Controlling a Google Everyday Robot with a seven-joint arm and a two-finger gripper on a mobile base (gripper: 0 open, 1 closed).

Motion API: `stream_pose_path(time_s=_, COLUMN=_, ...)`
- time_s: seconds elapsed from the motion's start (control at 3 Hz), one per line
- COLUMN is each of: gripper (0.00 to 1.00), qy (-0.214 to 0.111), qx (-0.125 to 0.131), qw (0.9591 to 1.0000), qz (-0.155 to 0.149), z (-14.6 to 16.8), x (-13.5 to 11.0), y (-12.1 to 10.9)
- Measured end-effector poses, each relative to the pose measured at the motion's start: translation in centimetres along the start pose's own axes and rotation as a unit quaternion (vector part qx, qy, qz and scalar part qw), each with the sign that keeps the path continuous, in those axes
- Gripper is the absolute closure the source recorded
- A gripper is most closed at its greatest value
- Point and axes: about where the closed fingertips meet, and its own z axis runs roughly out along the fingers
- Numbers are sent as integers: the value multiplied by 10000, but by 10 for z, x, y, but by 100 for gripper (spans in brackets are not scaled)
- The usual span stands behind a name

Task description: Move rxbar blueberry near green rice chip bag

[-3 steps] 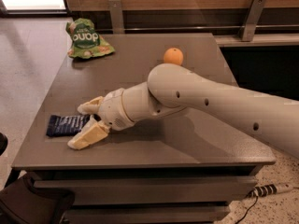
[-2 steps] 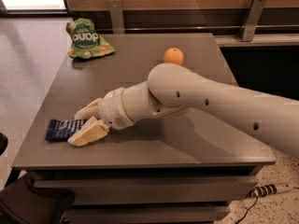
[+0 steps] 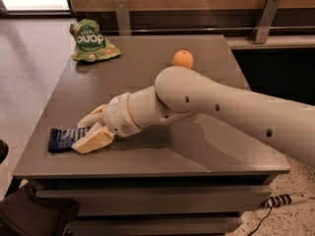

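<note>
The rxbar blueberry, a flat dark navy wrapper, lies on the grey table near its front left corner. My gripper reaches in from the right, low over the table. Its two cream fingers pinch the bar's right end, one behind it and one in front. The bar rests flat on the table. The green rice chip bag lies at the table's far left corner, well away from the bar. My arm covers the table's middle.
An orange sits at the back of the table, just behind my arm. A wooden wall with metal brackets runs along the back. A power strip lies on the floor at the lower right. The table's front edge is close to the bar.
My gripper has stayed in place over the bar's right end, and the gap between its fingers has narrowed. The bar has shifted slightly toward the front of the table; the bag and orange have not moved.
</note>
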Motion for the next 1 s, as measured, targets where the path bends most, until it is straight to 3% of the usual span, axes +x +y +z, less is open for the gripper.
stream_pose_path(time_s=0.33, gripper=100, qy=0, qx=0, qw=10000, qz=0, z=0, x=0, y=0)
stream_pose_path(time_s=0.67, gripper=100, qy=183, qx=86, qw=9998, qz=-49, z=-14, x=-11, y=-18)
stream_pose_path(time_s=1.0, gripper=100, qy=399, qx=294, qw=9986, qz=-203, z=-47, x=-34, y=-54)
